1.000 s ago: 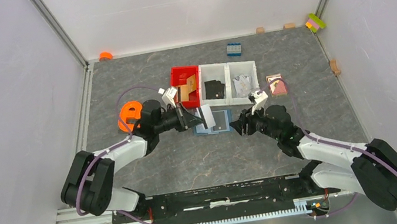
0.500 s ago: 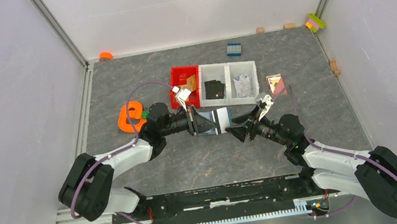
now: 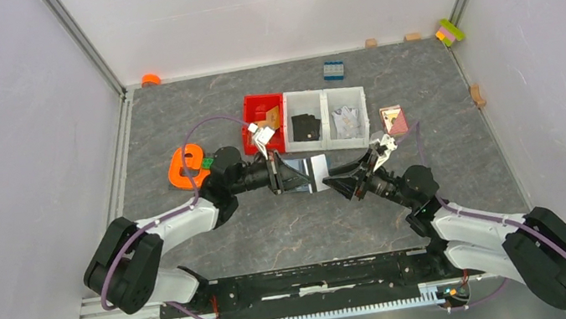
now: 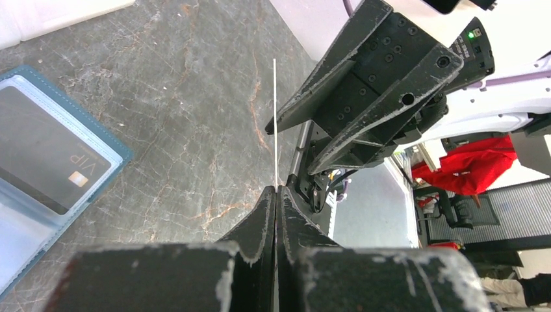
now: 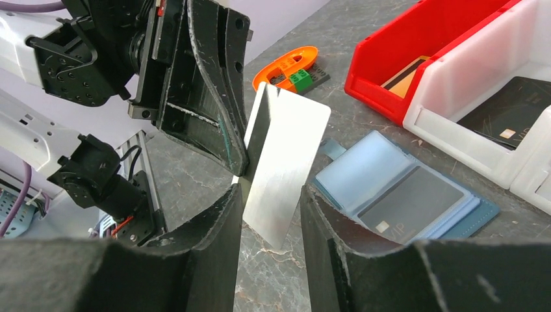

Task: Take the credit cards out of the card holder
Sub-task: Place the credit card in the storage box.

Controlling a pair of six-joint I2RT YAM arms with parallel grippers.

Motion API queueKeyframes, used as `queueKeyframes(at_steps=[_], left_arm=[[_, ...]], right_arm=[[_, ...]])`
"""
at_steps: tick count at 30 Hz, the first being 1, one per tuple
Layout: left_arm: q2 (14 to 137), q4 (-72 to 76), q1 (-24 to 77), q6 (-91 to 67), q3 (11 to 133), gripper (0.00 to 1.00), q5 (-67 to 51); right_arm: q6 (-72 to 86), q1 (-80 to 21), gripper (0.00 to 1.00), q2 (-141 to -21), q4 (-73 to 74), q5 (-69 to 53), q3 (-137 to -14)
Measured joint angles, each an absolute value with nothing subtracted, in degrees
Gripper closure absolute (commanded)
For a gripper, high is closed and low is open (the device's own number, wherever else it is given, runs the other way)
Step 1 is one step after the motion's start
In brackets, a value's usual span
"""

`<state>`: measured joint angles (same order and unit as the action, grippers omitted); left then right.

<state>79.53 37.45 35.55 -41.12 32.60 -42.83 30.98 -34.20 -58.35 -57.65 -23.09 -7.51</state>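
Right wrist: card (image 5: 289,162), clamped in left gripper (image 5: 243,170), sits between right gripper's (image 5: 268,207) parted fingers; wallet (image 5: 360,172) lies beyond.

The gap between the two arms is filled by a silvery-grey credit card (image 5: 286,162), pinched edge-on by the left gripper (image 4: 276,192) and standing between the parted fingers of the right gripper (image 5: 269,195). Below it, the table (image 3: 290,226) is covered by the opened card holder (image 5: 383,175). Just beyond, passage is barred by the red bin (image 5: 416,58) and the white bins (image 5: 468,84). Bare table is found toward the arm bases.
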Motion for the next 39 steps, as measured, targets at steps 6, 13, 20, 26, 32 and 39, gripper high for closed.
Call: queueKeyframes(at_steps=[6,13,20,26,32,39], left_arm=[[79.5,38.5,36.2,-41.1,32.6,0.97,-43.8],[79.3,39.4,37.1,-40.9,32.6,0.97,-43.9],[79.3,39.4,37.1,-40.8,32.6,0.97,-43.9],[79.2,39.3,37.1,-40.8,32.6,0.96,-44.1],[79.2,39.1,37.1,-40.6,32.6,0.90,-44.2],[78.8,37.8,37.1,-39.4,32.6,0.87,-43.1]], right_arm=[[32.1,-34.1,0.42,-59.3,-58.8,-24.2,-7.4],[32.2,-34.1,0.50,-58.7,-58.7,-23.9,-7.2],[32.7,-34.1,0.58,-57.2,-59.7,-24.0,-6.3],[34.0,-33.7,0.70,-59.5,-62.8,-25.1,-6.2],[35.1,-33.2,0.92,-61.5,-64.7,-25.6,-6.2],[35.7,-33.2,1.00,-60.6,-65.4,-26.6,-6.2]])
